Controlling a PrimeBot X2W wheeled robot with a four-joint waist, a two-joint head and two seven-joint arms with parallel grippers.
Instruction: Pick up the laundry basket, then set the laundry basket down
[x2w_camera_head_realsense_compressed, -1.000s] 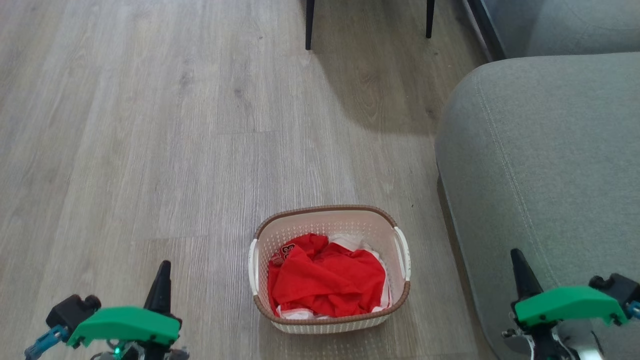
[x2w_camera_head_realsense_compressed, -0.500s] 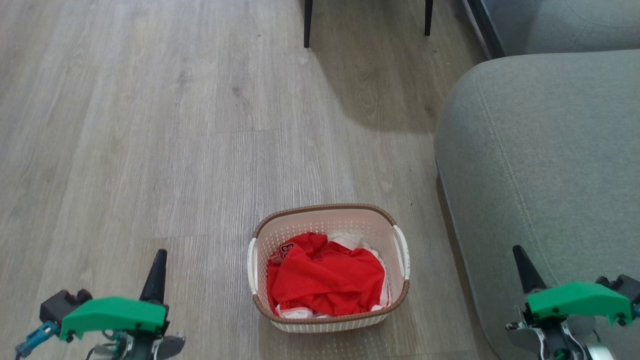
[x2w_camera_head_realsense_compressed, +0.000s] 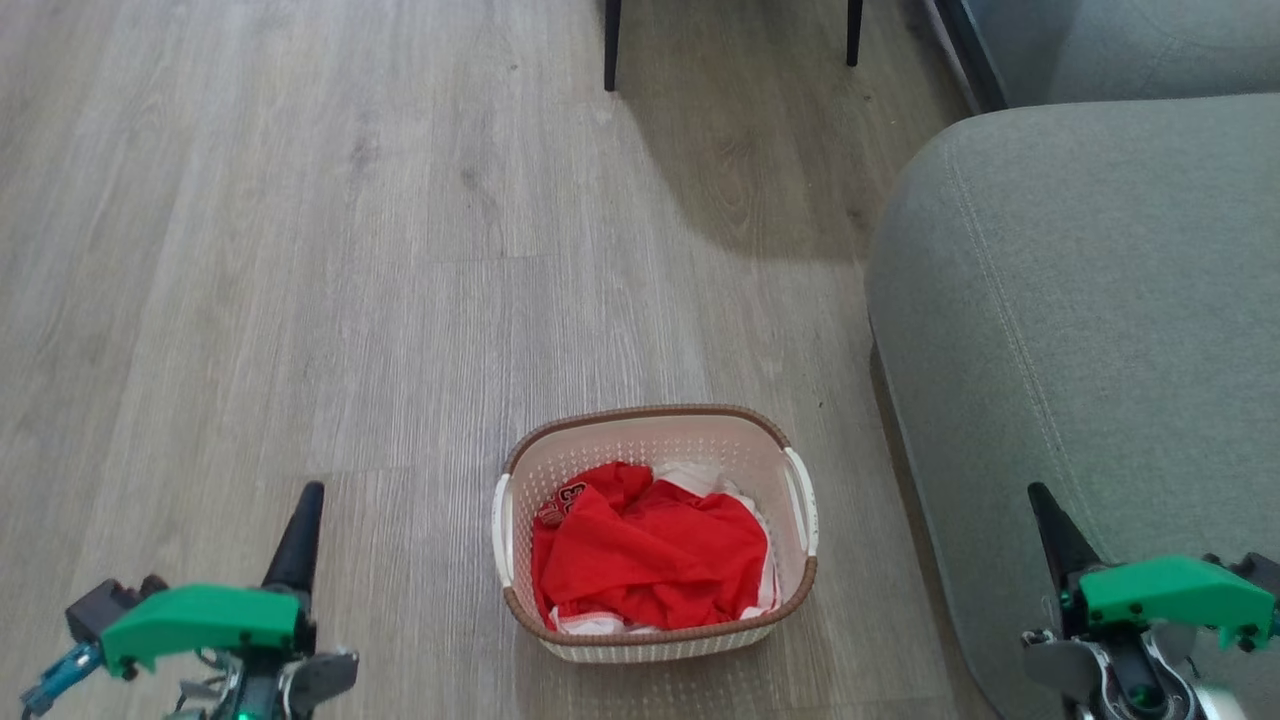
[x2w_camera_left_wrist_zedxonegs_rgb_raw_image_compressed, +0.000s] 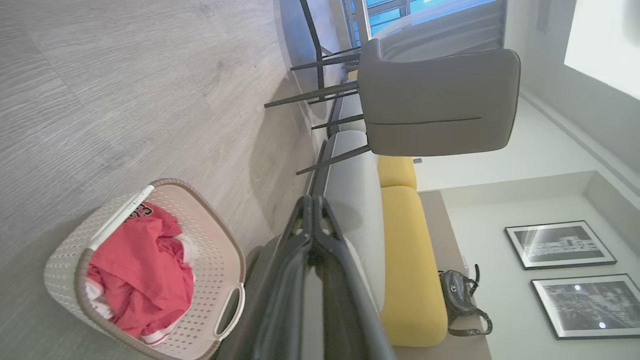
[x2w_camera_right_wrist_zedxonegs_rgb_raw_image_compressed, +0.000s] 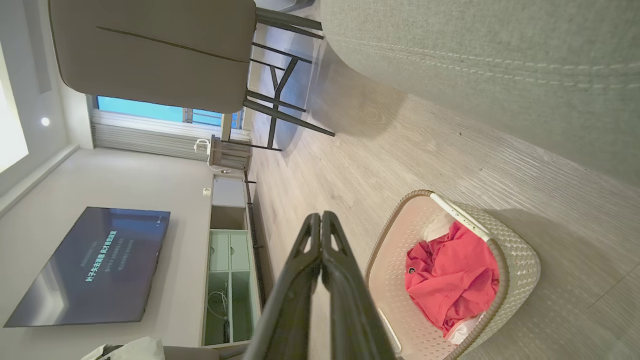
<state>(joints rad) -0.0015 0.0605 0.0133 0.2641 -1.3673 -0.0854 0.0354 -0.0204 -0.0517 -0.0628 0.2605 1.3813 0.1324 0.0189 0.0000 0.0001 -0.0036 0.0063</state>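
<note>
Laundry basket (x2w_camera_head_realsense_compressed: 645, 440) upright on grey wood-plank floor (x2w_camera_head_realsense_compressed: 300, 250); red clothing (x2w_camera_head_realsense_compressed: 650, 550) heaped inside; grey sofa (x2w_camera_head_realsense_compressed: 1080, 300) just beside it on the right; dark chair legs (x2w_camera_head_realsense_compressed: 611, 40) farther back; left gripper (x2w_camera_head_realsense_compressed: 308, 492) and right gripper (x2w_camera_head_realsense_compressed: 1040, 495) flank it, clear of it, each with fingers pressed together, holding nothing; television (x2w_camera_right_wrist_zedxonegs_rgb_raw_image_compressed: 90, 265) on one wall; framed pictures (x2w_camera_left_wrist_zedxonegs_rgb_raw_image_compressed: 560, 245) on wall behind sofa.
</note>
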